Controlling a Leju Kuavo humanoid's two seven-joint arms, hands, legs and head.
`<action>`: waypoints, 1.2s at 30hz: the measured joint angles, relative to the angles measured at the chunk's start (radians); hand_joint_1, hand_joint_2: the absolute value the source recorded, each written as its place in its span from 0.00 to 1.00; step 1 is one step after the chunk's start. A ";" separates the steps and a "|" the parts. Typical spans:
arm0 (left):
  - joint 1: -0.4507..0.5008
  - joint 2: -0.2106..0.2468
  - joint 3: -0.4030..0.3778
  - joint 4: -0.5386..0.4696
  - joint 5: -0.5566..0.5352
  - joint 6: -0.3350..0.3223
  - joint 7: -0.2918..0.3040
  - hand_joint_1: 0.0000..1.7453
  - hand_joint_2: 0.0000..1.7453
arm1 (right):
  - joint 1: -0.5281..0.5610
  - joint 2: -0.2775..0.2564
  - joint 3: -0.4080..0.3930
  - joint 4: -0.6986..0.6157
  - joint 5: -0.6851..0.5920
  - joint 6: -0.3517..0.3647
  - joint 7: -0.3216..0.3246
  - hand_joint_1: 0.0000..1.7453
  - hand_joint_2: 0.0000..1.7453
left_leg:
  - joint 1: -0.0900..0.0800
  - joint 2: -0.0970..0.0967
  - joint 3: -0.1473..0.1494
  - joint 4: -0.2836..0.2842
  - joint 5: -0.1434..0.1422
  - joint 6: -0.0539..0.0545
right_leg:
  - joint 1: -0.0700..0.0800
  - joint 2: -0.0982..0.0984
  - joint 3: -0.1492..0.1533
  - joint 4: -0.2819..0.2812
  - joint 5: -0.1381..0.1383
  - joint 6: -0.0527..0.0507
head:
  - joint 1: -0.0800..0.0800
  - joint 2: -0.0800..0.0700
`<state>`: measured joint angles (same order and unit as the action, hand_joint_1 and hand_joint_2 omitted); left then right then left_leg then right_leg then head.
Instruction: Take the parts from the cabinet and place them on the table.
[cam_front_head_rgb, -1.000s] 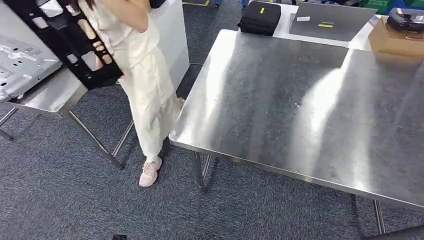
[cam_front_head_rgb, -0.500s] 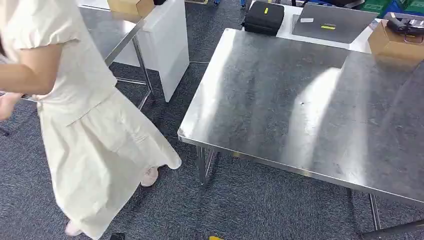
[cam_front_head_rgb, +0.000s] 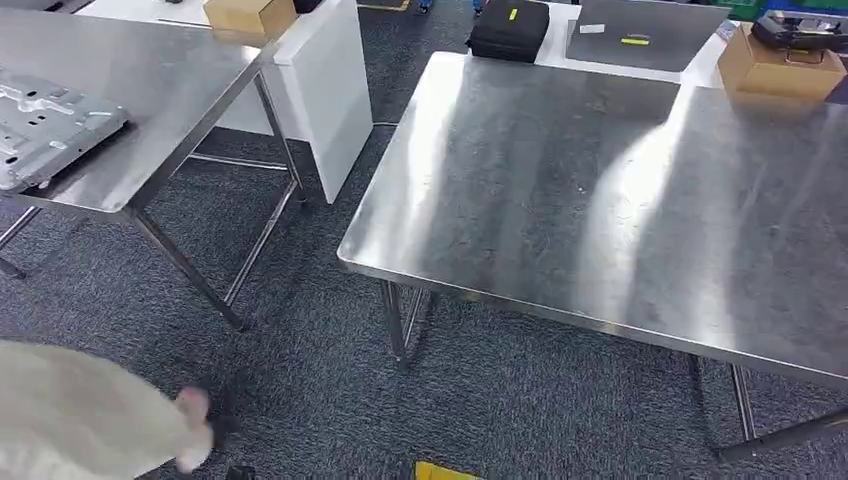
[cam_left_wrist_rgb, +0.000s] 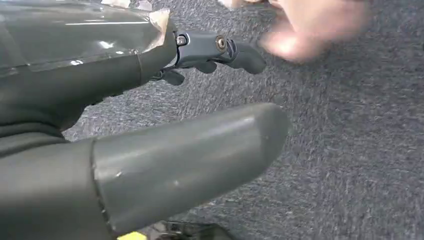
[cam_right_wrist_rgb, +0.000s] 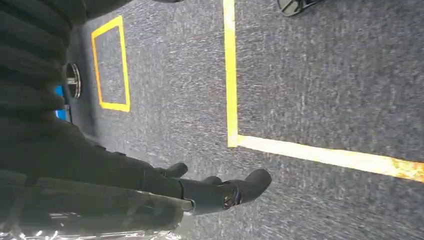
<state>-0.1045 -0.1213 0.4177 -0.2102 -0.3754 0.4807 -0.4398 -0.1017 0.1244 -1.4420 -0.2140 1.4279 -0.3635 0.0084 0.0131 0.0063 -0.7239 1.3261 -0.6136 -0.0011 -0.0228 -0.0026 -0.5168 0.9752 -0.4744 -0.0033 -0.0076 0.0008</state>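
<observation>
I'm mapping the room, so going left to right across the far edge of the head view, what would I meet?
Cardboard box on the left steel table → white cabinet → black case → grey laptop → cardboard box with dark gear on top.

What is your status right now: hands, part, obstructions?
Left hand and right hand open, hanging over carpet. Grey metal part on side table. Person at lower left.

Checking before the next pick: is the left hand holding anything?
No. The left hand is empty, thumb and fingers apart over bare carpet.
</observation>
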 joint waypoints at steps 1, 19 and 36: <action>0.000 0.000 0.000 0.000 0.000 0.000 0.000 0.00 0.00 | 0.001 0.000 0.000 0.000 0.000 0.000 0.000 0.00 1.00 | 0.001 0.000 0.011 -0.007 0.011 0.001 | 0.000 0.000 -0.004 0.001 0.002 0.003 | 0.001 0.000; -0.004 -0.004 0.001 0.000 -0.003 0.019 0.004 0.00 0.00 | -0.002 -0.013 0.000 0.000 -0.003 0.000 0.001 0.00 1.00 | -0.014 0.006 0.120 -0.341 0.205 0.060 | 0.007 0.002 0.004 0.107 -0.078 0.057 | 0.012 0.000; -0.007 -0.001 0.001 -0.001 -0.014 0.024 0.005 0.00 0.00 | -0.003 -0.009 0.000 0.002 -0.003 0.000 -0.005 0.00 1.00 | -0.009 -0.012 0.247 -0.349 0.093 0.037 | 0.015 0.002 -0.027 -0.003 0.030 0.004 | 0.001 0.000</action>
<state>-0.1115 -0.1228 0.4185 -0.2110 -0.3891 0.5051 -0.4349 -0.1049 0.1152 -1.4416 -0.2125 1.4244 -0.3632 0.0034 0.0038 -0.0061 -0.4767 0.9775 -0.5203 0.0360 -0.0077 -0.0002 -0.5434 0.9724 -0.4446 0.0006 -0.0065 0.0008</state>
